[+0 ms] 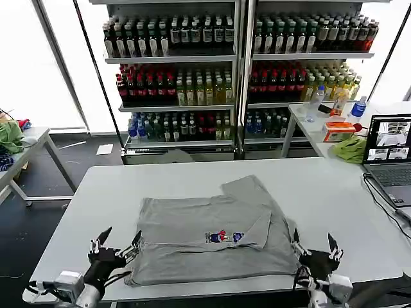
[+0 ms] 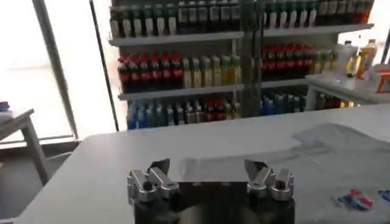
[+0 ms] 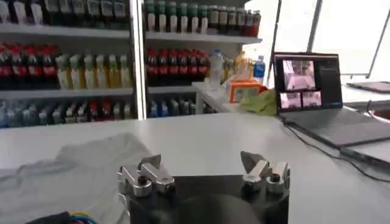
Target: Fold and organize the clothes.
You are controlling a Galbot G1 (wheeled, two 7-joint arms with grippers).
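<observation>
A grey T-shirt lies on a white table in front of me, partly folded, with 1 sleeve turned across the body and a small multicolour chest print facing up near the middle. Its near hem runs along the table's front edge, between my 2 grippers.

My left gripper is raised at the near left corner of the shirt, just beside the hem. Its fingers are spread wide and hold nothing; in the left wrist view the left gripper has the shirt's left end in view between its tips, with the rest stretching off to the right. My right gripper sits at the near right corner, also spread wide and empty; I cannot tell whether its tips touch the cloth. In the right wrist view the right gripper points across the table, with the shirt to one side.

The step in hand looks like taking the near hem at both corners. To do it well, I should bring each gripper in over its corner, pinch every layer there rather than the top one alone, and lift both sides evenly so the fold stays straight.

Behind the table stand shelves of bottled drinks, and a laptop sits at the far right.
</observation>
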